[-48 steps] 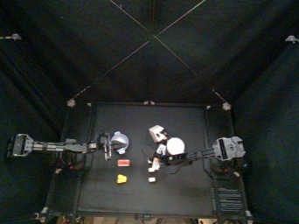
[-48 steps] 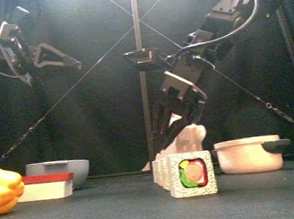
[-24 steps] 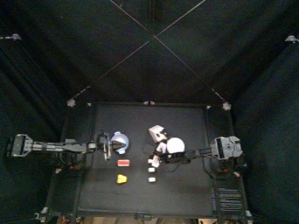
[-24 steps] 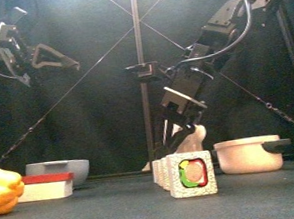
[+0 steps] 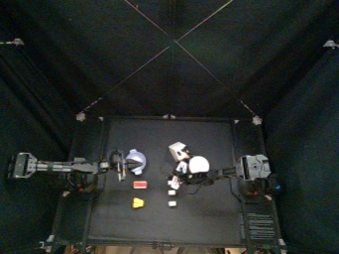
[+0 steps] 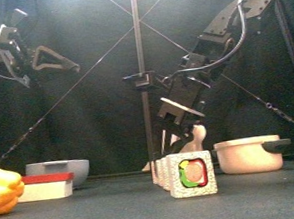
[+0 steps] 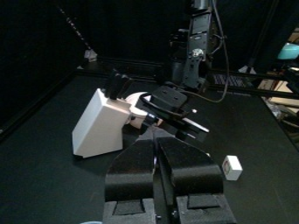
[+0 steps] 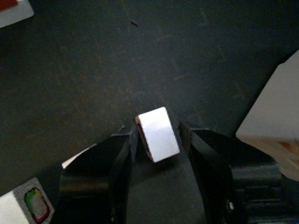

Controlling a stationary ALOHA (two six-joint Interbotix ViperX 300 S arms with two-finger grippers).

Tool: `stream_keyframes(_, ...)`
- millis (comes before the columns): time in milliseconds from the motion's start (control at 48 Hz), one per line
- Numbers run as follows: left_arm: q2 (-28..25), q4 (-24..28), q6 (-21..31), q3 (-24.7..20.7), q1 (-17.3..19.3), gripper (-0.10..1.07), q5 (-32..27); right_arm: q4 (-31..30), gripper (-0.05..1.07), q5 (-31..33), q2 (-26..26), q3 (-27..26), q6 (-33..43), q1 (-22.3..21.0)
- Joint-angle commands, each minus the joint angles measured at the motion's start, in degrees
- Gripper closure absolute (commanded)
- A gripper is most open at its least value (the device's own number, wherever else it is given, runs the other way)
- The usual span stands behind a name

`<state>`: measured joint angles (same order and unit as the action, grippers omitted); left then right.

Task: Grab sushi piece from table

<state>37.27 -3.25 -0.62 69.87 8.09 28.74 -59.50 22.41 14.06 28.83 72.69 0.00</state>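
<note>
White sushi piece (image 8: 158, 136) — between right gripper (image 8: 159, 149) fingers.

No lettering, label, brand mark or number is legible to me in any of the four views. The sushi piece (image 6: 190, 173) at the front of the worktop (image 5: 199, 213) shows only its coloured filling and white rice, and the white block (image 8: 158, 136) in the right wrist view has a plain face.
</note>
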Motion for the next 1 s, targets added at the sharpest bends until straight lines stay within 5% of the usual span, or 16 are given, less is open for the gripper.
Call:
stream_keyframes(0,0.0,0.1,0.0,-0.6,0.2,0.63,0.5,0.3,0.33,-0.2,-1.2,-1.1,0.1,-0.5)
stream_keyframes(208,0.0,0.0,0.0,-0.6,0.2,0.63,0.5,1.2,0.44,-0.2,-1.1,-1.2,0.2,-0.7)
stream_keyframes(979,-0.1,-0.1,0.0,-0.6,0.3,0.63,0.5,3.7,0.44,4.1,-6.3,-1.6,0.8,1.0)
